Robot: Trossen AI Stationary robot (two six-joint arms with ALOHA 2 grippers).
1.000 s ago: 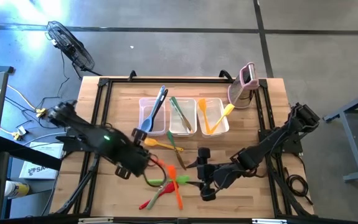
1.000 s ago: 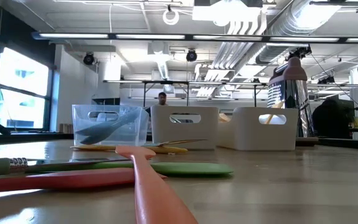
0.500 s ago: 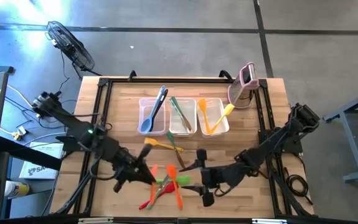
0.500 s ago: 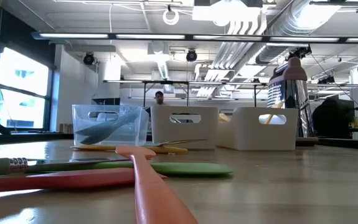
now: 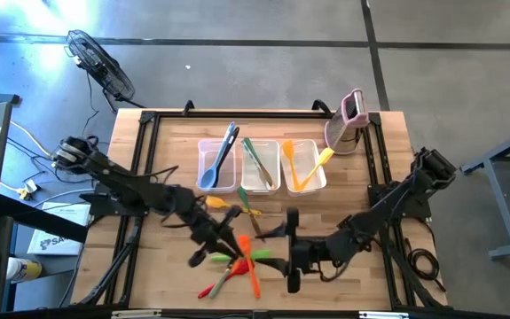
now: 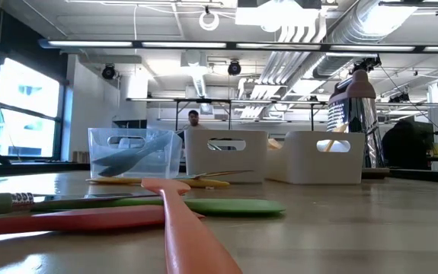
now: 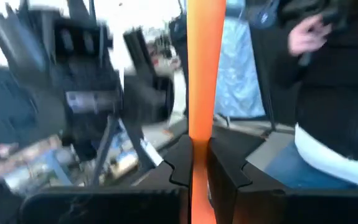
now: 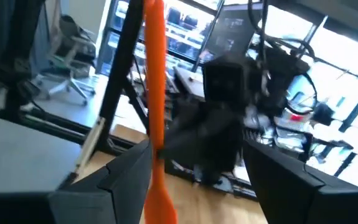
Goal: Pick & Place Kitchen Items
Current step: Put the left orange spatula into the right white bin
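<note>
My left gripper [image 5: 228, 246] hangs over the table's near middle, shut on an orange utensil [image 7: 205, 68]. My right gripper [image 5: 281, 251] faces it from the right, open, its fingers [image 8: 113, 177] wide apart. The orange utensil [image 8: 154, 93] stands upright just in front of them, untouched by them. More kitchen items lie flat on the table below: a long orange one [image 5: 253, 276], a green one [image 5: 237, 259], a red one [image 5: 210, 288] and a yellow one [image 5: 223, 206]. Neither gripper shows in the low view. My left gripper pinches the orange utensil's slim handle [image 7: 198, 134] between its two fingers, which point level toward the table's right side and lie across the handle. The utensil stands about upright, its wider end [image 8: 159, 208] low. Whether that end is clear of the table is not visible.
Three tubs [image 5: 261, 166] stand in a row at the far middle, holding blue, green and yellow-orange utensils. A pink-and-white gadget [image 5: 348, 120] stands at the far right. A person [image 7: 328, 93] stands beyond the table. Black frame rails [image 5: 144, 159] run along the table's sides.
My left gripper has swung from the table's left toward its middle and tipped from pointing down to level, staying shut on the orange utensil and carrying it toward my right gripper. My right gripper has tipped up and rolled a little, staying open. The utensils on the table have not moved.
</note>
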